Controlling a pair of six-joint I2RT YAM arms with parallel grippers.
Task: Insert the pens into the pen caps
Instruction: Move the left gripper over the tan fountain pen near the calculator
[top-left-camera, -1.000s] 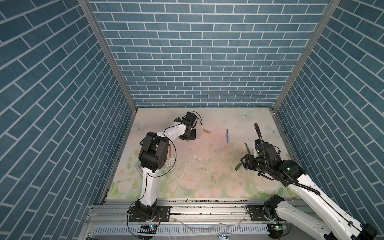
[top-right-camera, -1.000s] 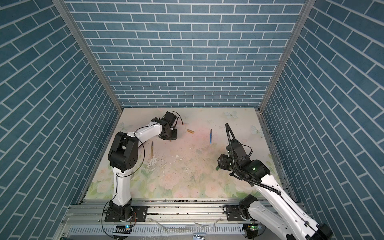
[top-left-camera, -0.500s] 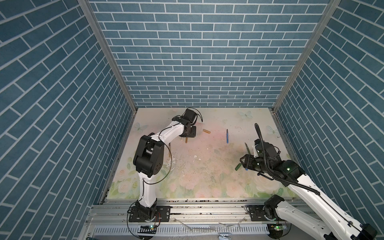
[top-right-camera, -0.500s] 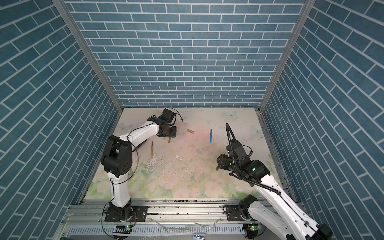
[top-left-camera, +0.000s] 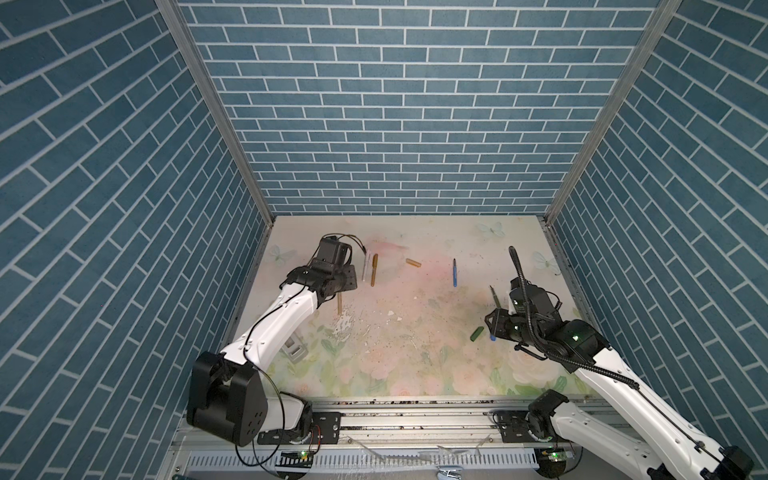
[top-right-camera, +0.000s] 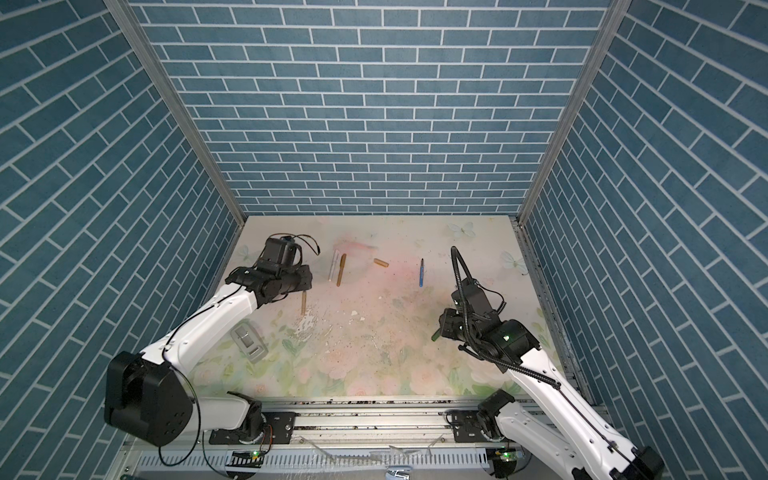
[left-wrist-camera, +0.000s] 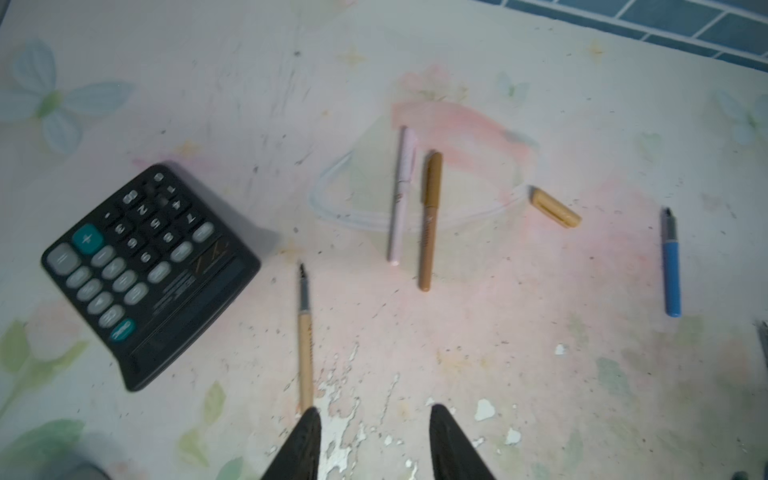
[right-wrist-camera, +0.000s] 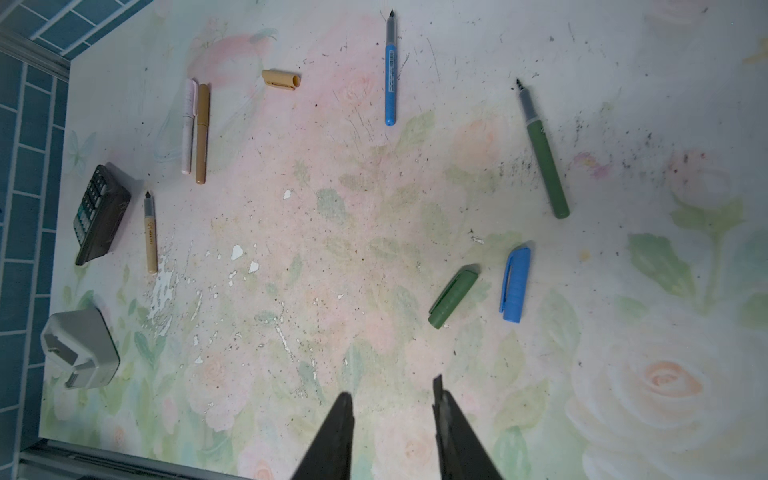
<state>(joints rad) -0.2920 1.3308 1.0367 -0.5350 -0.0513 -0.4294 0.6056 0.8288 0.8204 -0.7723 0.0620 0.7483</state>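
Grasp setup: left fingers (left-wrist-camera: 301, 449) are part-open and empty, still high above the uncapped gold pen (left-wrist-camera: 305, 353). Shift sideways and down to straddle the barrel before closing, then mate it with the loose gold cap (left-wrist-camera: 555, 208). Right fingers (right-wrist-camera: 338, 436) are apart, empty, over bare table near the green cap (right-wrist-camera: 453, 296) and blue cap (right-wrist-camera: 515, 284). Green pen (right-wrist-camera: 544, 158) and blue pen (right-wrist-camera: 390, 75) lie uncapped beyond. Pink pen (left-wrist-camera: 401, 195) and second gold pen (left-wrist-camera: 430, 220) look capped. Table (right-wrist-camera: 332, 216) is a worn, flaking floral sheet; blue brick walls (top-left-camera: 395, 104) enclose it.
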